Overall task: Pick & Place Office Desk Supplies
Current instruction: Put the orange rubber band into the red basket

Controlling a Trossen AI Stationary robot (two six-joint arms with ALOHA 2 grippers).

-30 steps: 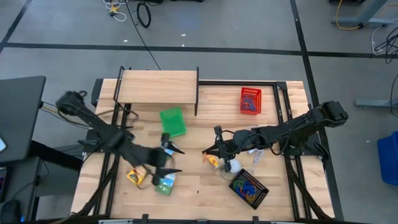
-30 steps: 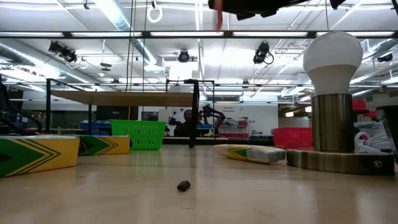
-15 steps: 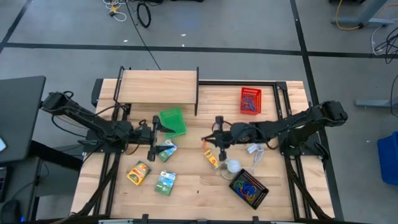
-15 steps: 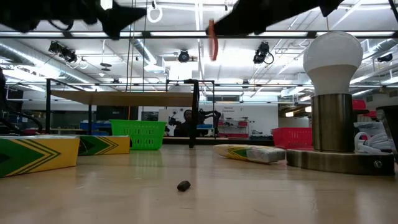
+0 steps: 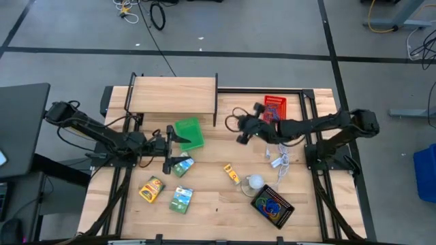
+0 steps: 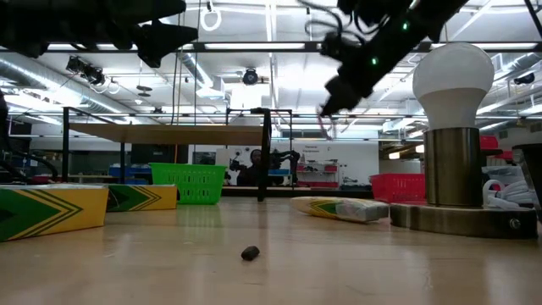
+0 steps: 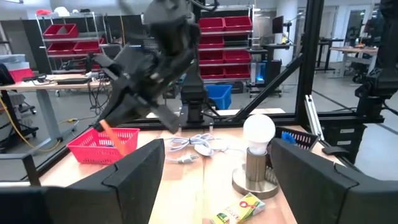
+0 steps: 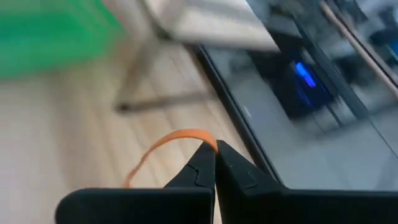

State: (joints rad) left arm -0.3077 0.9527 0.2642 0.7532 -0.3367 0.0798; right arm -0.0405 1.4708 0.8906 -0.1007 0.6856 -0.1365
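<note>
On the left of the table, the left gripper hangs above the wood with its fingers spread wide and nothing between them, just beside the green mesh basket. In front of it lie three printed packets: a green one close under the fingers, a yellow one nearer the table's front edge, and another green one beside that. Toward the middle, a small yellow packet rests on the bare wood, next to the white bulb-shaped lamp with its white cord; a black mesh basket holding coloured loops sits near the front. Right of centre, the right gripper is raised above the table between the green basket and the red mesh basket. Its fingers are pressed together on a thin orange loop, which the right wrist view shows arching out from the fingertips. The low view shows a small dark piece lying alone on the table.
</note>
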